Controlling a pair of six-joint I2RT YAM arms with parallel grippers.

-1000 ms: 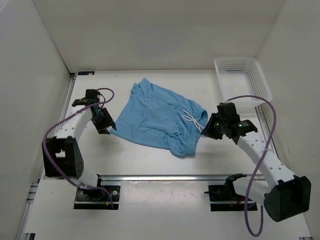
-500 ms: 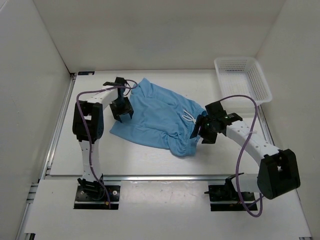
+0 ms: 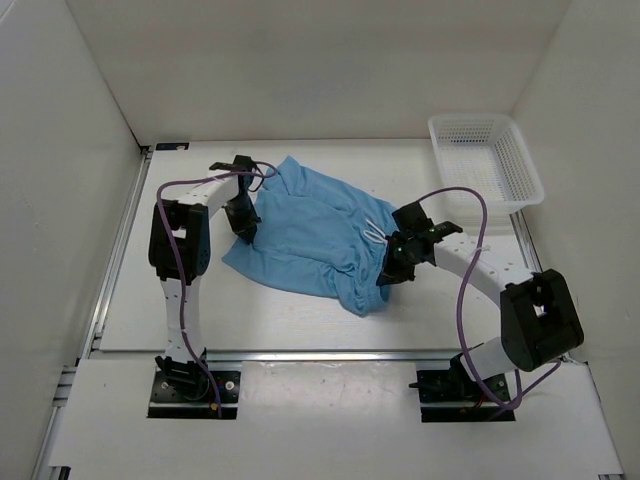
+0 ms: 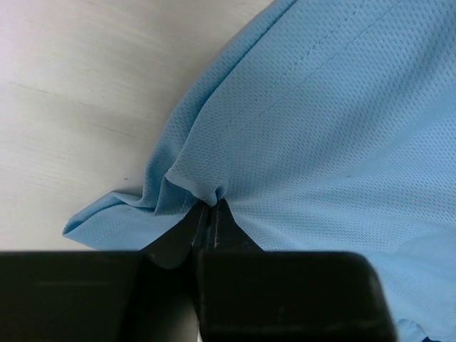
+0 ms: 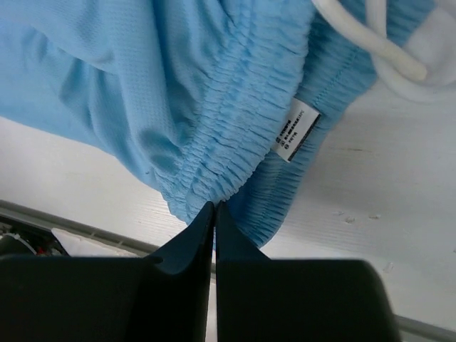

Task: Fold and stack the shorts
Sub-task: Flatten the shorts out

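The light-blue shorts (image 3: 310,235) lie rumpled on the white table, waistband toward the right with a thin white drawstring (image 3: 375,232). My left gripper (image 3: 243,222) is at the shorts' left leg edge. In the left wrist view it (image 4: 208,204) is shut, pinching a puckered fold of the hem fabric (image 4: 299,121). My right gripper (image 3: 390,268) sits at the waistband's near corner. The right wrist view shows it (image 5: 215,206) shut on the gathered elastic waistband (image 5: 242,135), beside a white label (image 5: 297,128) and the drawstring (image 5: 377,43).
A white mesh basket (image 3: 485,160) stands at the back right corner of the table. White walls enclose the table on the left, back and right. An aluminium rail (image 3: 330,355) runs along the near edge, between the table top and the arm bases.
Both grippers were open half a second ago and have now shut on the shorts. The right gripper has shifted slightly left onto the waistband; the left one has moved right to the leg edge.
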